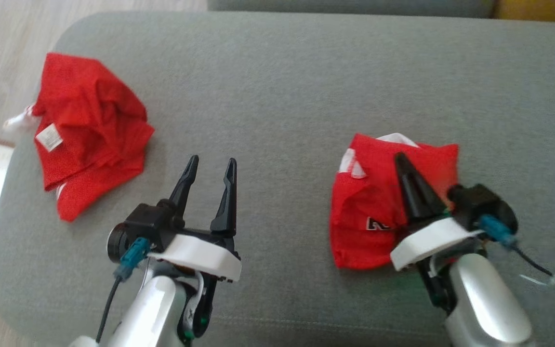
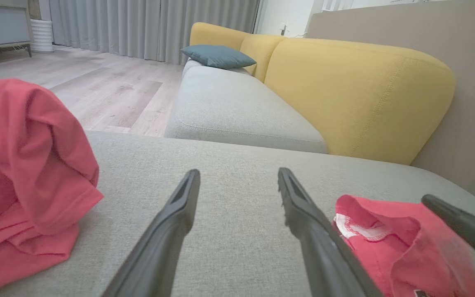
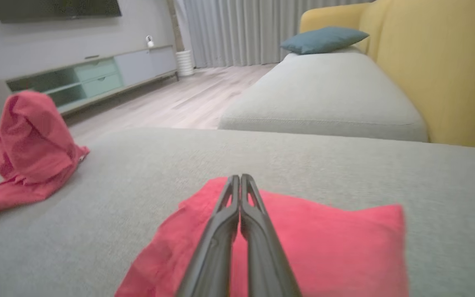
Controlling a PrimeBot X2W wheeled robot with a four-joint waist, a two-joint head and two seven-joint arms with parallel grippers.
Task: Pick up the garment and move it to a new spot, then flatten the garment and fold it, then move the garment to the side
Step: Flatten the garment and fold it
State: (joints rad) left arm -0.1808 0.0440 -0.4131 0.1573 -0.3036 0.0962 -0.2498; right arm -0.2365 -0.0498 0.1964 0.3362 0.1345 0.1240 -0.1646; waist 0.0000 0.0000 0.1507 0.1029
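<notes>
Pressing its two dark fingers flat together, the right gripper is fully closed with no cloth visible between the tips. It points out over the folded red garment, which lies directly beneath and ahead of it on the grey sofa cushion. Whether the tips touch the fabric cannot be told. White trim shows at the garment's edge beyond the fingertips, and black-and-white lettering sits near the gripper's base, on its inner side.

Inward of that gripper, across a stretch of bare cushion, the left gripper has its fingers spread wide, holding nothing, over grey upholstery. The folded garment lies just beside its right finger in the left wrist view.

On the left gripper's outer side and slightly ahead, near the cushion's corner, a crumpled red garment lies heaped, a white label turned up on it.

Farther ahead of both grippers, a second grey seat runs away, with a teal pillow at its far end, against a yellow backrest. A pale wood floor lies left of it, with grey curtains beyond and a low media cabinet along the wall.
</notes>
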